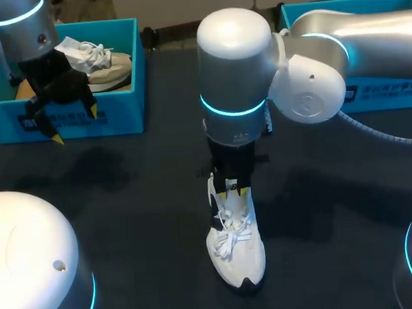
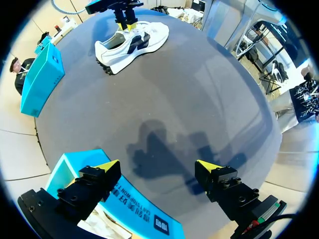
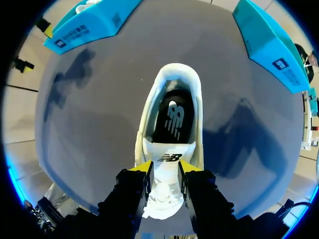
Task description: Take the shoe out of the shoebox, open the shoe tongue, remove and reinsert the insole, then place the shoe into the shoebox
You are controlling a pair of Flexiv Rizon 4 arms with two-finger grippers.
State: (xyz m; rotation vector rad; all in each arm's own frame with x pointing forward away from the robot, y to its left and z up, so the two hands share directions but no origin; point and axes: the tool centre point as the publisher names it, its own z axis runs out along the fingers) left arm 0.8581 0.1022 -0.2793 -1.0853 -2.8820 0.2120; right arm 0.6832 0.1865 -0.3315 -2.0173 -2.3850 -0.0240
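- Right claw (image 3: 166, 167) is clamped on the tongue (image 3: 167, 158) of the white shoe (image 1: 238, 255), one yellow tip on each side of it, at the front of the shoe's opening.
- The right arm (image 1: 313, 69) comes in from the right, reaches past the middle and points the claw straight down onto the shoe.
- By my reckoning the first step is done: the shoe stands out on the dark surface (image 1: 140, 223), sole down, and the tongue-opening step is in hand.
- The dark insole (image 3: 172, 122) lies inside the shoe, so pulling it out, refitting it and boxing the shoe all look left to do.
- Left claw (image 1: 74, 124) hangs open and empty, well apart from the shoe, over the front wall of the left shoebox (image 1: 121, 111).
- That box holds a second shoe (image 1: 104, 62); another shoebox (image 1: 382, 93) sits at the far right.
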